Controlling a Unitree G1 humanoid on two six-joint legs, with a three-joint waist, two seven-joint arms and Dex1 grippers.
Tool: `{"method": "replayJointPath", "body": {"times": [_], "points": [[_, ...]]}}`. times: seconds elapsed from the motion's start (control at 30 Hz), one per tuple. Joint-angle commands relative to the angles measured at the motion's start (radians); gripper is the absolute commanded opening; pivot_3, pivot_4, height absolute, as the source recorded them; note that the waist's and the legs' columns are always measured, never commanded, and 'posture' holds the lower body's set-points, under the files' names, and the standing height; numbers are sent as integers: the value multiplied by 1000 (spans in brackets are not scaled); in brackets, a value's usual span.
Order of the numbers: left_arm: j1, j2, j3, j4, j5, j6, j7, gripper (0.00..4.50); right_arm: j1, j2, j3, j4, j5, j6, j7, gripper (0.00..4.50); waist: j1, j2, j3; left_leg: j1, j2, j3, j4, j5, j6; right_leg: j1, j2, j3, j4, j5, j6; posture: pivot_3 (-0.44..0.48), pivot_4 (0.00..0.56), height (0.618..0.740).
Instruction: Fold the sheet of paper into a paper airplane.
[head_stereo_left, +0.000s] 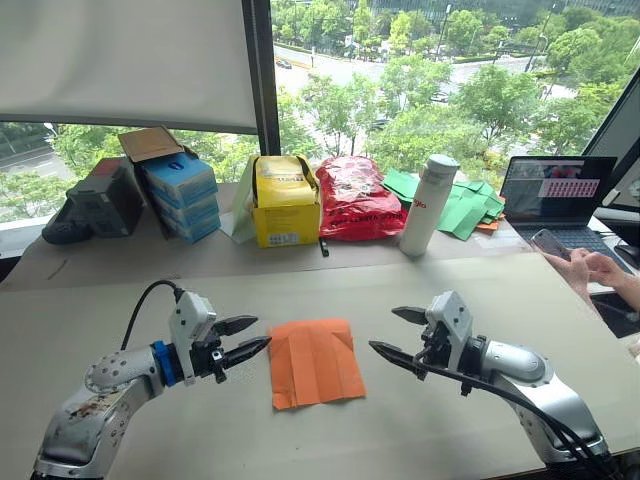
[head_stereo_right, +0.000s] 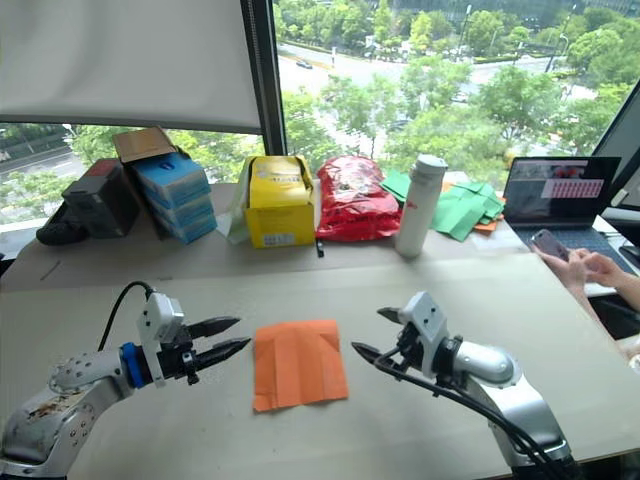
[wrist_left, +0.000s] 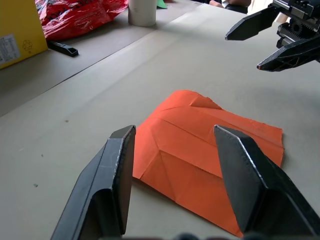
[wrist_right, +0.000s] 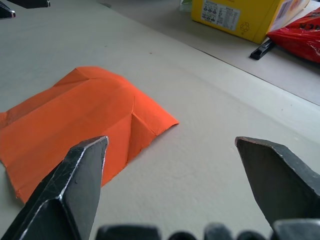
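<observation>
Beige table (head_stereo_left: 420, 420) under a big window, clutter lined up along the far edge. One sheet of paper (head_stereo_left: 313, 361), orange, lies flat mid-table between the two arms, creased with its far corners looking folded in, so likely partway through, no wedge shape yet. Left gripper (head_stereo_left: 247, 338) sits just beside the sheet's left edge, right gripper (head_stereo_left: 398, 332) near its right edge; both have fingers spread, holding nothing, probably staged to flank the sheet for the next fold. Back row: one yellow box (head_stereo_left: 285, 200), one red plastic bag (head_stereo_left: 355, 197), one white bottle (head_stereo_left: 429, 205), a pile of green paper pieces (head_stereo_left: 465, 208), one laptop (head_stereo_left: 556, 190). A person's hands (head_stereo_left: 592, 270) hold a phone at the far right.
</observation>
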Motion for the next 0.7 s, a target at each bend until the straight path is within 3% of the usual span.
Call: {"method": "replayJointPath", "body": {"times": [0.03, 0.13, 0.43, 0.7], "points": [[-68, -21, -73, 49, 61, -48, -10, 1025, -13, 6, 7, -30, -13, -11, -8, 4500, -1, 0, 0, 0, 0, 0, 0, 0, -1, 0, 0, 0, 0, 0, 0, 0, 150, 740], [-110, -44, -139, 87, 107, -57, -6, 19, -9, 8, 16, -35, -27, -8, -14, 4500, -3, 0, 0, 0, 0, 0, 0, 1, -2, 0, 0, 0, 0, 0, 0, 0, 150, 740], [-133, -46, -307, 243, 327, -114, 20, 19, 5, -2, 35, -68, -58, 10, -24, 4500, -3, 0, 0, 0, 0, 0, 0, 0, 0, -1, 0, 0, 0, 0, 0, 0, 150, 740], [-137, -51, -359, 294, 399, -134, 6, 19, 1, -25, 63, -91, -67, 57, -11, 4500, -1, 1, 0, 1, 0, 0, 0, 0, 0, 1, 0, 0, 0, 0, 0, 0, 150, 740]]}}
